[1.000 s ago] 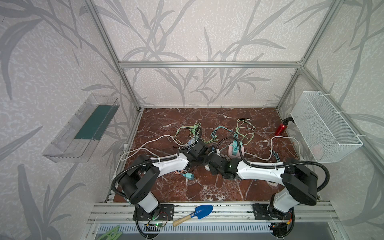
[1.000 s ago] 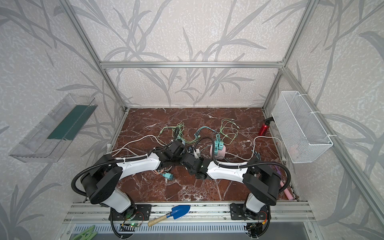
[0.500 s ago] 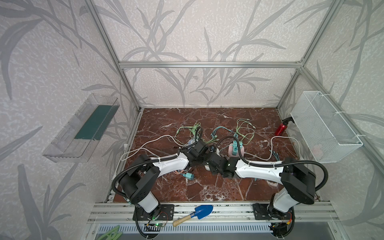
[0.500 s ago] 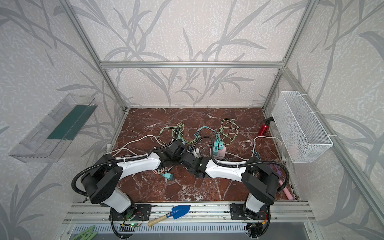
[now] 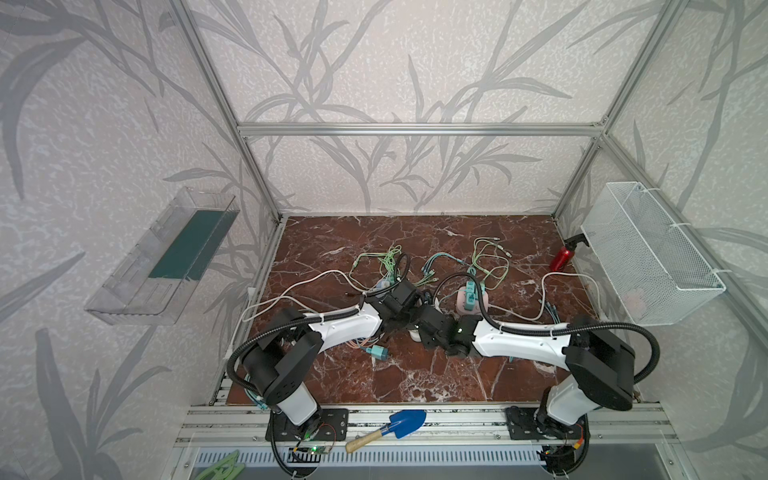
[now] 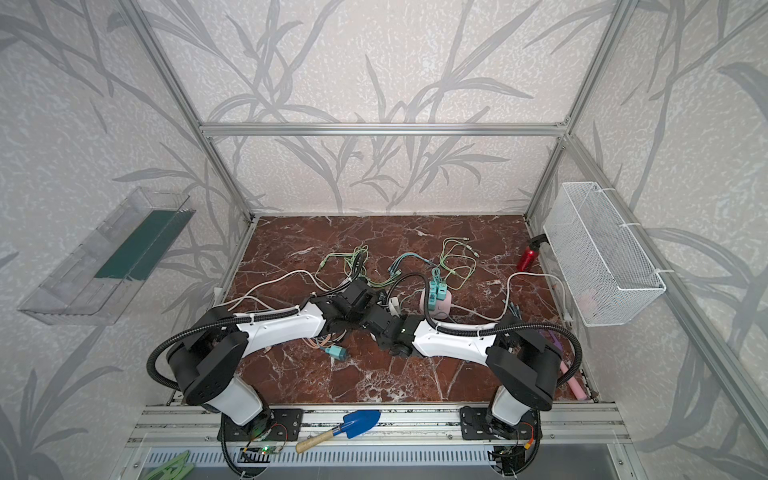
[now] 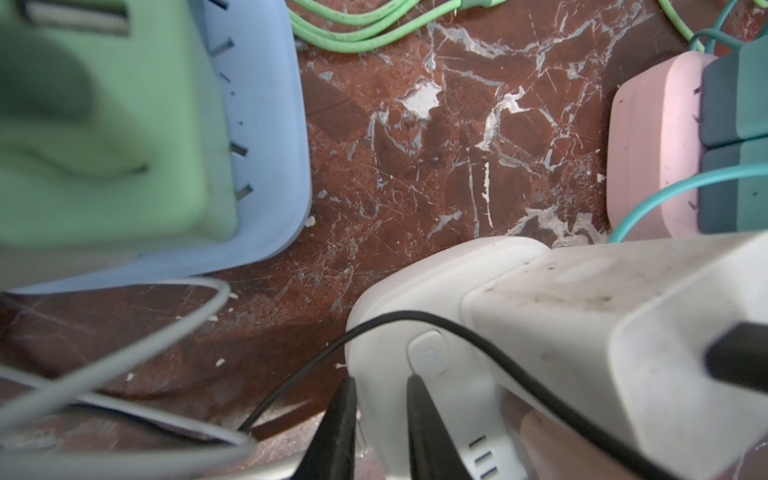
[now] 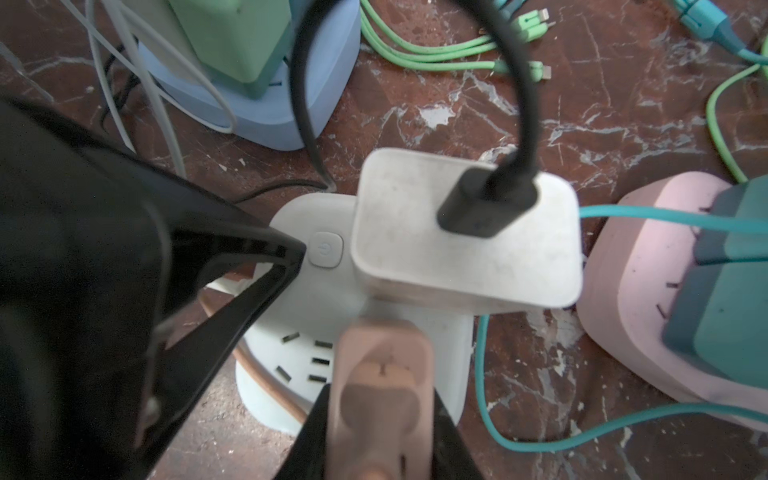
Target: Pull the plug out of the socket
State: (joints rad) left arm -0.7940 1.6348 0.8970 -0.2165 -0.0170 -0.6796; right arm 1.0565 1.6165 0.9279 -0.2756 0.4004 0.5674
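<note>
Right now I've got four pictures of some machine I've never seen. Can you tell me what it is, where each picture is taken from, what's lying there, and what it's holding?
It is a robot: a left arm and a right arm, each ending in a two-fingered gripper. Two pictures come from a camera pair overhead, showing the whole booth; the other two come from a camera on each wrist, close up. On the marble floor lie a white socket, a blue socket and a pink socket among loose cables. The right gripper is shut on a tan plug in the white socket, ready to pull. The left gripper is shut, tips resting on that socket, seemingly holding it down. A white charger sits in it too.
</note>
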